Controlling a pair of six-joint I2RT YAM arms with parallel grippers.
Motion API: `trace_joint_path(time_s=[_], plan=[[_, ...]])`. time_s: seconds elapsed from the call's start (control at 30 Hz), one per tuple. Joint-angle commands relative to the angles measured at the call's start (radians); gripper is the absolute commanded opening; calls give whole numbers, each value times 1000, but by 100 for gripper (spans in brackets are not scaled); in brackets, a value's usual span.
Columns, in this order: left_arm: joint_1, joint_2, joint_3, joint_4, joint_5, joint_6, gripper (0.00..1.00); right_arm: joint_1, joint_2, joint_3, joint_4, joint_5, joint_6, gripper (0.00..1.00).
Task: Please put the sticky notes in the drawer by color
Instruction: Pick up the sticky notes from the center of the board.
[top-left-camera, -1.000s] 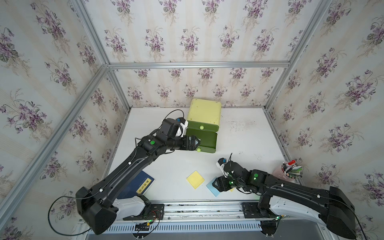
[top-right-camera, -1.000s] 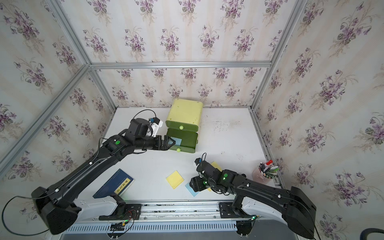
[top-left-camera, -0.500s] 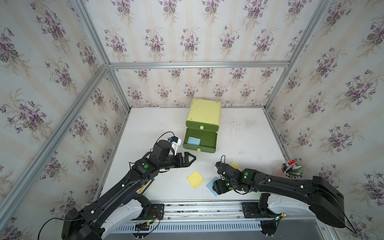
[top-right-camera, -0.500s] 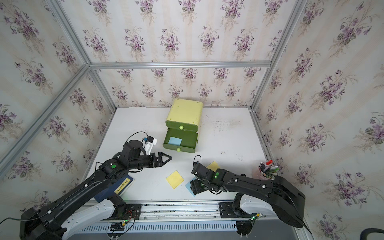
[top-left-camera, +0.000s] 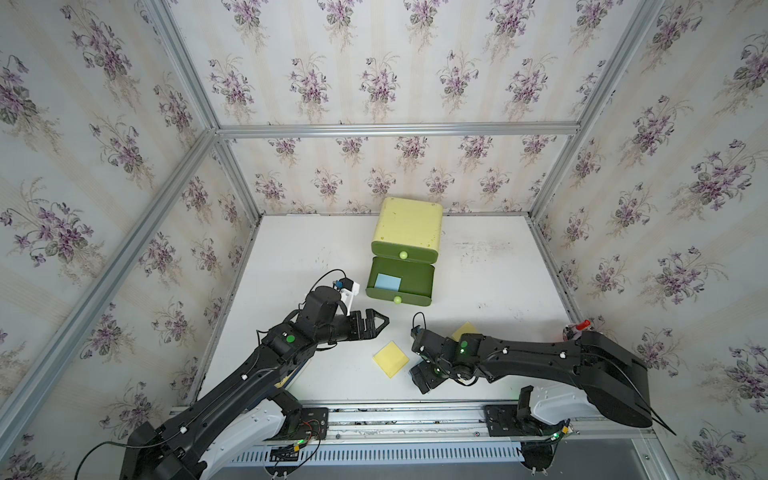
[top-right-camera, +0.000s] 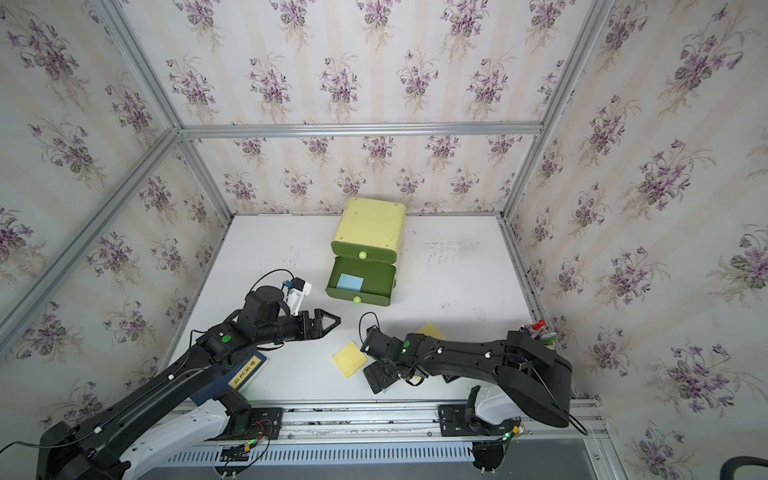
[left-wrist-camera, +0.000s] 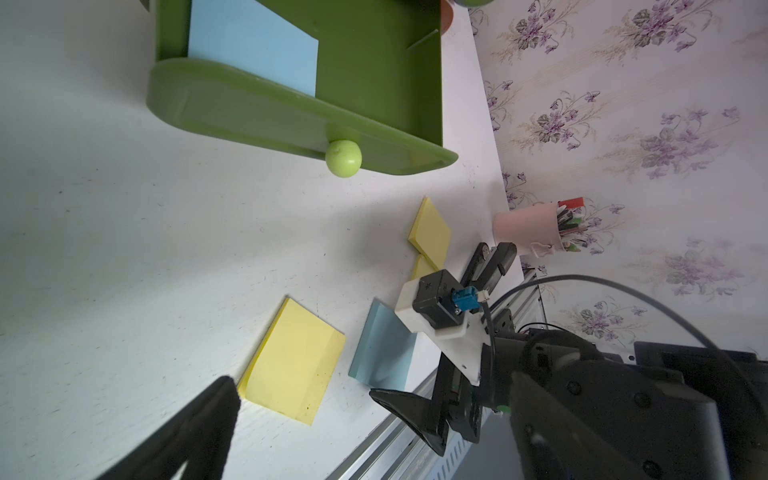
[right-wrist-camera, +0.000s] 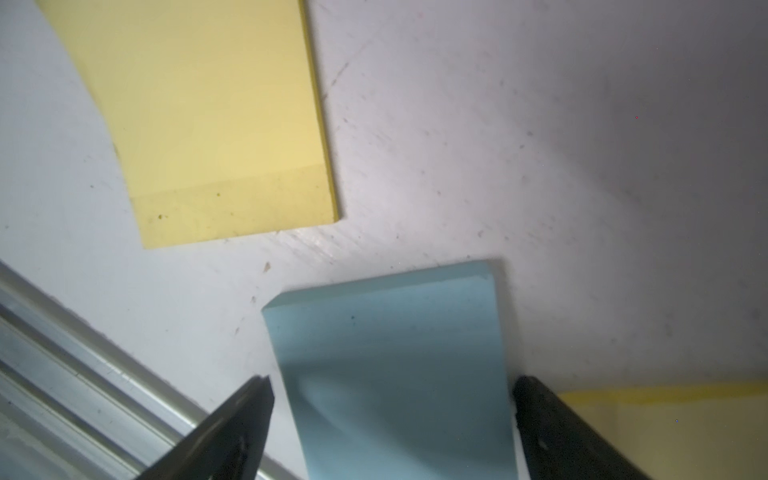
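Sticky note, light blue (right-wrist-camera: 395, 353), lies flat at the worktop's (top-left-camera: 478, 270) near edge, straddled by your released right claw (right-wrist-camera: 390, 386). The left claw (top-left-camera: 380, 321) hovers released. The note is a thick pad that holds its shape, so grip two opposite sides. The open drawer (top-left-camera: 419, 286) holds its blue twin (top-left-camera: 387, 282).

- drawer (top-left-camera: 407, 226): pale yellow-green cabinet, upright at the back of the tabletop (top-left-camera: 490, 282). Top green drawer front (top-left-camera: 419, 254) is shut; a lower green tray (top-left-camera: 417, 286) is pulled out. Round light-green knobs.
- blue note A (top-left-camera: 387, 281): light blue, flat in the pulled-out tray, off to one side.
- blue note B (right-wrist-camera: 395, 353): light blue, on the tabletop well in front of the drawer, slightly bowed.
- yellow note A (top-left-camera: 390, 359): flat in front of the drawer, corner-on to it, just beside blue note B, apart from it.
- yellow note B (left-wrist-camera: 430, 232): also in front of the drawer, nearer to it; another yellow piece just beside it, mostly hidden.
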Motion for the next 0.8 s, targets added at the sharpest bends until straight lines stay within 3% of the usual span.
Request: trace_joint_path(time_s=[0.0, 0.3, 0.53, 0.77], plan=[[1, -11, 2, -7, -22, 22, 100, 21, 35, 7, -82, 18, -10, 94], [2, -26, -2, -24, -39, 32, 100, 48, 116, 16, -134, 42, -25, 90], [2, -34, -7, -25, -39, 30, 100, 54, 160, 2, -145, 20, -39, 78], [3, -34, -19, -12, -38, 29, 100, 54, 96, 7, -78, -33, -30, 67]])
